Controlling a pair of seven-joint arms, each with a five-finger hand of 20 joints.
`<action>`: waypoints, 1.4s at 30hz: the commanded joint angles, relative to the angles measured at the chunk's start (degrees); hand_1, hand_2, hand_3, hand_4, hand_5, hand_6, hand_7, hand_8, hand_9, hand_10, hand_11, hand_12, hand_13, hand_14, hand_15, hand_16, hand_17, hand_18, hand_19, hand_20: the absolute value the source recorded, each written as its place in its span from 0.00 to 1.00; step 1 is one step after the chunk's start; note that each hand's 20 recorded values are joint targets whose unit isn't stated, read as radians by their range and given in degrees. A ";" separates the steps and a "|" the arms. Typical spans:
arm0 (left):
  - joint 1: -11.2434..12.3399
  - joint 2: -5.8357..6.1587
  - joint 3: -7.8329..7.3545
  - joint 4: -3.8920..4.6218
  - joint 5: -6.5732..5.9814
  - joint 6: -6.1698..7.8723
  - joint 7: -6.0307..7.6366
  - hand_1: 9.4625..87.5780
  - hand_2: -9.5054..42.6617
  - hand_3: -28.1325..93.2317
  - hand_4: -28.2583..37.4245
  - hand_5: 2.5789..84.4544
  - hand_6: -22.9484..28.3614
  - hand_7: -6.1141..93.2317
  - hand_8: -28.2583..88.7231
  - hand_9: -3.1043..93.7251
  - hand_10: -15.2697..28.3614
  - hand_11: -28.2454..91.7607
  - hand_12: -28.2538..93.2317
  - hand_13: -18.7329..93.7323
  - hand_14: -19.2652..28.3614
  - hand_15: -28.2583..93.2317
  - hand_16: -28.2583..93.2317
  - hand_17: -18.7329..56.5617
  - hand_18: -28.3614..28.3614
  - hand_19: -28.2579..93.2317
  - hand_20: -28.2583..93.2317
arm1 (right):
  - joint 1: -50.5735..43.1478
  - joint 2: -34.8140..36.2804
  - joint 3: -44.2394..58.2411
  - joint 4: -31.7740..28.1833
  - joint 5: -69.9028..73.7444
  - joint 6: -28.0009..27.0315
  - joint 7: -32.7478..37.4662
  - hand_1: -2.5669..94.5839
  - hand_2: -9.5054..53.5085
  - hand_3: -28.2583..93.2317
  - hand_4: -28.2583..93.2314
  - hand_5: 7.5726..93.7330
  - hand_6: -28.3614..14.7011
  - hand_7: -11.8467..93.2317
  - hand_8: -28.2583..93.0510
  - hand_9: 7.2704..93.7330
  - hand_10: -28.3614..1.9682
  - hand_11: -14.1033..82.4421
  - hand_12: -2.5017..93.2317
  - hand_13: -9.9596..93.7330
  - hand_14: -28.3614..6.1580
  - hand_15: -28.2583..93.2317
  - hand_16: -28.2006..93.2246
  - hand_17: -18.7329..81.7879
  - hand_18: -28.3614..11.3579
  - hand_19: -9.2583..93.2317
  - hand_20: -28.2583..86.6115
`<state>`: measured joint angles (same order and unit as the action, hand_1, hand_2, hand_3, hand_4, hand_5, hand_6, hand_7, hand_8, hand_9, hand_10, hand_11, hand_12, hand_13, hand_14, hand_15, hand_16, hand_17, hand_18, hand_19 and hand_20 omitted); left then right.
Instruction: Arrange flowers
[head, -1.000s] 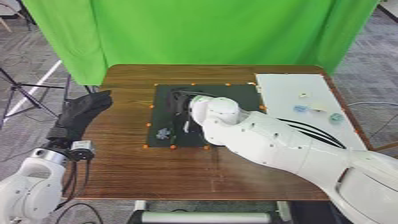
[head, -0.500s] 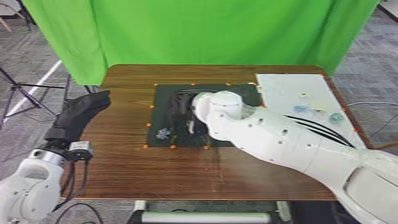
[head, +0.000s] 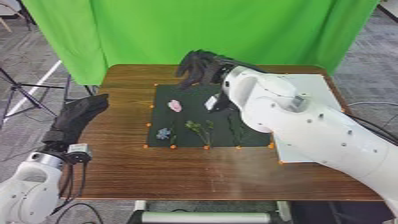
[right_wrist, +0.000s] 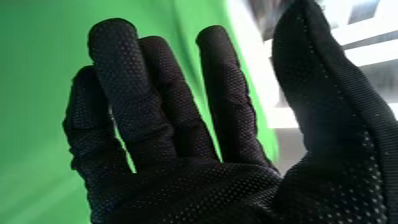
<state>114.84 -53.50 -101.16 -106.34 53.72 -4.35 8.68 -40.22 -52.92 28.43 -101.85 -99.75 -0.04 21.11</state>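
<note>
Your right hand (head: 202, 68) is moving empty over the far edge of the black mat (head: 162, 119), its fingers spread and thumb apart. On that mat, the pink flower (head: 174, 105), blue flower (head: 163, 133) and green sprigs (head: 197, 131) are lying. You're probably between placements; next, you'd be choosing a piece and opening a clear approach (those thin stems are likely catching easily). Your left hand (head: 78, 117) is waiting left of the mat, open.

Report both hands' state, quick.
Left hand: open, fingers extended, nothing in it.
Right hand: open, fingers straight and thumb spread, empty.
</note>
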 joint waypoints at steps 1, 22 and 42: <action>1.65 -0.94 -1.04 -0.71 -0.01 -0.18 -0.10 0.24 0.02 0.72 0.14 0.54 0.46 0.20 0.18 0.44 0.67 0.36 0.33 0.44 0.75 0.33 0.24 0.27 0.68 0.27 0.33 | -13.67 17.34 14.34 -0.36 -7.41 16.58 1.93 0.37 0.00 0.78 0.10 0.57 0.63 0.23 0.18 0.58 0.35 0.26 0.28 0.63 0.32 0.61 0.53 0.40 0.12 0.66 0.74; 3.03 -1.60 -1.78 -1.13 0.24 -0.48 -0.68 0.25 0.02 0.72 0.15 0.54 0.46 0.21 0.18 0.44 0.67 0.36 0.33 0.44 0.75 0.33 0.24 0.27 0.68 0.27 0.33 | -48.75 22.50 43.35 6.68 -12.65 12.81 11.28 0.38 0.00 0.78 0.09 0.59 0.65 0.27 0.18 0.62 0.38 0.32 0.29 0.65 0.35 0.64 0.53 0.42 0.12 0.69 0.75; 2.61 -2.05 -1.36 -1.17 0.57 -0.75 -0.67 0.25 0.02 0.72 0.15 0.53 0.47 0.20 0.18 0.44 0.67 0.36 0.33 0.44 0.75 0.33 0.24 0.27 0.68 0.27 0.33 | -50.71 19.83 41.36 10.99 -13.85 8.64 12.88 0.46 0.00 0.77 0.09 0.65 0.67 0.29 0.19 0.70 0.44 0.36 0.29 0.70 0.39 0.67 0.54 0.45 0.12 0.73 0.76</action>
<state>116.82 -54.83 -102.43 -107.04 54.08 -4.88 8.45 -90.15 -32.66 70.92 -91.71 -112.23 8.99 32.55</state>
